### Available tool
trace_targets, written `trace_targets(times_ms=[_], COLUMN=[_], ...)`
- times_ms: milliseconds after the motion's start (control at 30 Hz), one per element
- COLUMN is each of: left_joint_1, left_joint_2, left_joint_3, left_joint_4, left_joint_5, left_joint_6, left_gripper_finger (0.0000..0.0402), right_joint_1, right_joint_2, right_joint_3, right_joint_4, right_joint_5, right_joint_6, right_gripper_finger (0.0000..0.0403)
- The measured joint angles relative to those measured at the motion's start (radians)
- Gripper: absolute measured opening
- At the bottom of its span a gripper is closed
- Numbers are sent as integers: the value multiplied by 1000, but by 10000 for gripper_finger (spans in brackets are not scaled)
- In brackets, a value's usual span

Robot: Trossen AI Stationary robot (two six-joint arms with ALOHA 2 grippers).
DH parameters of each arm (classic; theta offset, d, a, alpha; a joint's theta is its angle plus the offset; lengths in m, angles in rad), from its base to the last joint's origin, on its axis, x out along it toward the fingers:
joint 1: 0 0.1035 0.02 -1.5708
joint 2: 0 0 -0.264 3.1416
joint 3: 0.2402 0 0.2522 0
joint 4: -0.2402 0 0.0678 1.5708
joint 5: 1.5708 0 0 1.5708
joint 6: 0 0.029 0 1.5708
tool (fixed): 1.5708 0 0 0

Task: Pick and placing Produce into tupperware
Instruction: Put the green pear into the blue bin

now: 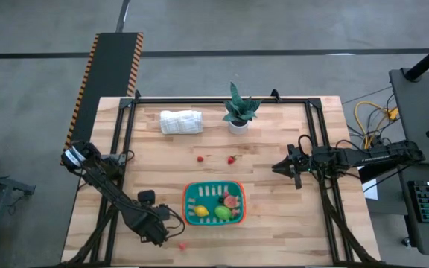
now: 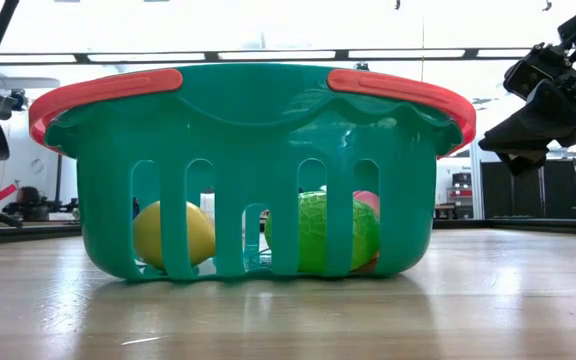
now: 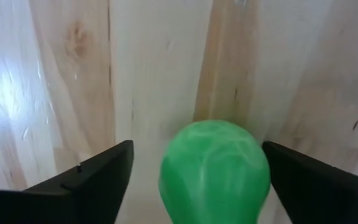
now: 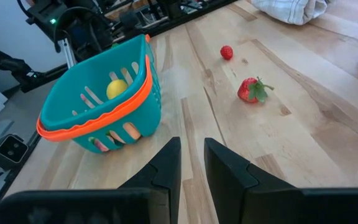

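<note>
The tupperware [image 1: 213, 202] is a teal slotted basket with an orange-red rim, near the table's front middle. In it lie a yellow piece [image 1: 201, 211], a green piece [image 1: 223, 213] and a pink piece [image 1: 232, 200]. My left gripper [image 3: 197, 149] is open, low over the table left of the basket. Its fingers stand on either side of a round green toy vegetable [image 3: 215, 174] that rests on the wood, with a gap on one side only. My right gripper [image 1: 278, 168] is shut and empty, above the table right of the middle. It also shows in the low view [image 2: 528, 125].
A toy strawberry [image 4: 252, 90] and a small red piece [image 4: 227, 52] lie on the wood behind the basket. Another small red piece [image 1: 182, 245] lies by the front edge. A rolled white cloth [image 1: 181, 121] and a potted plant [image 1: 238, 112] stand at the back.
</note>
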Motion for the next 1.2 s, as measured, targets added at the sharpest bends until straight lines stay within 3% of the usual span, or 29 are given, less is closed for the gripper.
trace_targets(times_ms=[267,500,1200], left_joint_1=[1,1,1], left_joint_2=[0,0,-4], left_joint_3=[-1,-1,0], left_joint_4=[16,18,14], left_joint_5=[-2,-6,35], left_joint_6=[21,21,30], left_gripper_finger=[260,216,215], right_joint_1=[0,0,0], right_joint_2=[0,0,0], right_joint_3=[0,0,0], right_joint_4=[0,0,0], right_joint_5=[0,0,0], right_joint_6=[0,0,0], right_gripper_finger=[63,63,63])
